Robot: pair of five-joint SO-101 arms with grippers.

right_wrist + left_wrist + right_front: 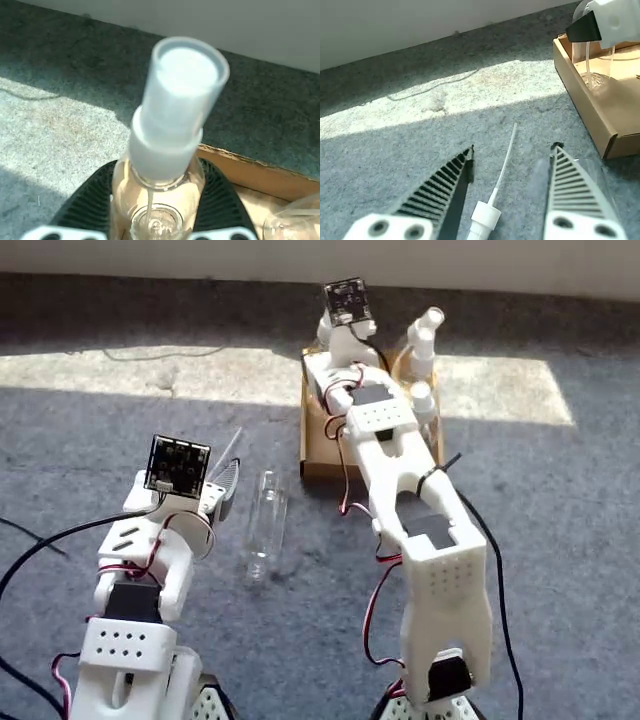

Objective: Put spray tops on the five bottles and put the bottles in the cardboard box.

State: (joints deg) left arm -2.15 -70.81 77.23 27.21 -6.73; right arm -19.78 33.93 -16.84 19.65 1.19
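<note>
The grey surface [120, 440] carries the cardboard box [316, 466] in the upper centre of the high view. The right claw [159, 205] is closed around a capped bottle [172, 125] inside the box, close to its wall. I cannot tell whether the base already rests on the box floor. If it is let go too early, it may topple against the standing bottles [424, 335] at the upper right.

In the middle of the high view a bare bottle [266, 523] lies on its side, just beside the left claw [512, 149]. This claw is open, and the loose spray top [486, 216] lies between its jaws, not gripped. A pinch on the thin tube could bend it, and the round bottle could roll away when touched.
</note>
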